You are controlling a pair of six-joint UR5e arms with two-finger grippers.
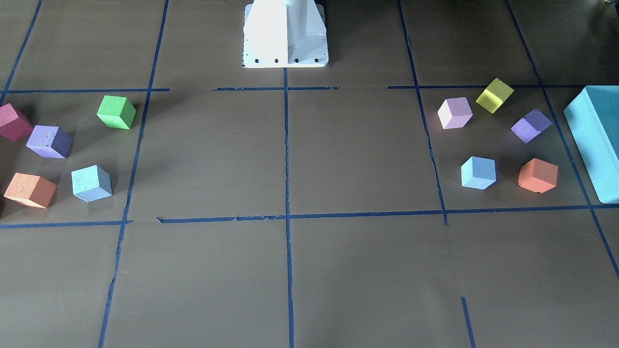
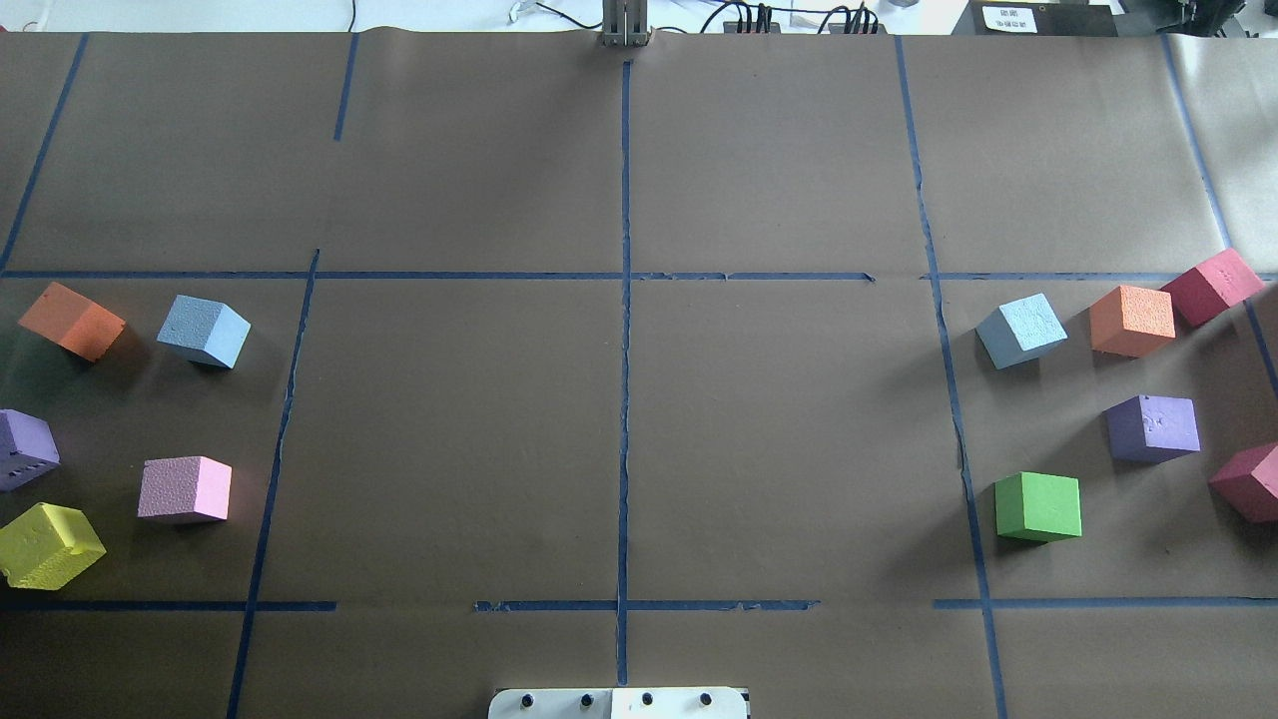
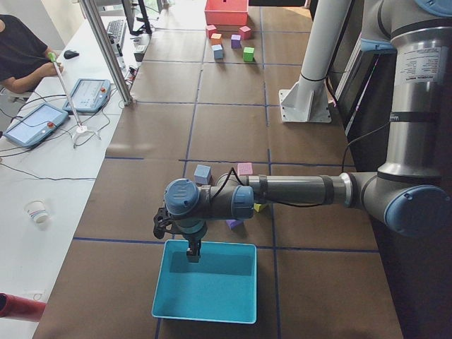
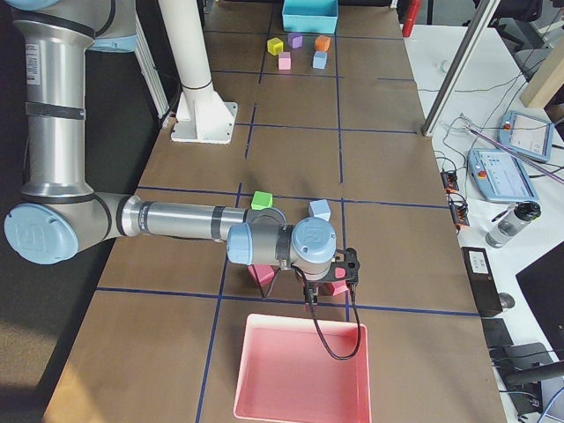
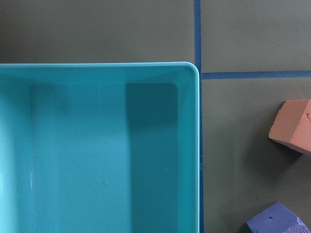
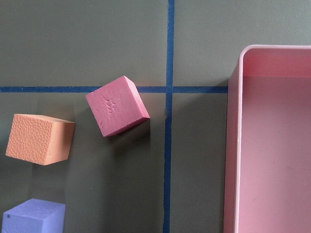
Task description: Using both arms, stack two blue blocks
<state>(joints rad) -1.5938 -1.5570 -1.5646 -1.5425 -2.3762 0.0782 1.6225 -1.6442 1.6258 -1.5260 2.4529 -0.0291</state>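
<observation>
Teal box (image 3: 212, 296) lies under left pincer (image 3: 192, 254), pink box (image 4: 273, 374) beside right pincer (image 4: 310, 298); blue blocks (image 1: 92, 182) (image 1: 478, 172) rest on tabletop (image 1: 362, 159), apart from both; cannot tell either pincer's state.

Brown table (image 2: 449, 449), blue tape grid (image 2: 625, 399). Left end: blue block (image 2: 205, 332), orange cube (image 2: 70, 320), purple cube (image 2: 25, 449), pink cube (image 2: 186, 489), yellow cube (image 2: 48, 544), teal tray (image 1: 592, 140) at the edge. Right end: second blue block (image 2: 1021, 330), right orange cube (image 2: 1131, 320), right purple cube (image 2: 1153, 427), green cube (image 2: 1038, 506), red cube (image 2: 1211, 287), second red cube (image 2: 1248, 482), pink tray (image 4: 300, 379). White pedestal (image 1: 285, 34) mid robot-side edge
</observation>
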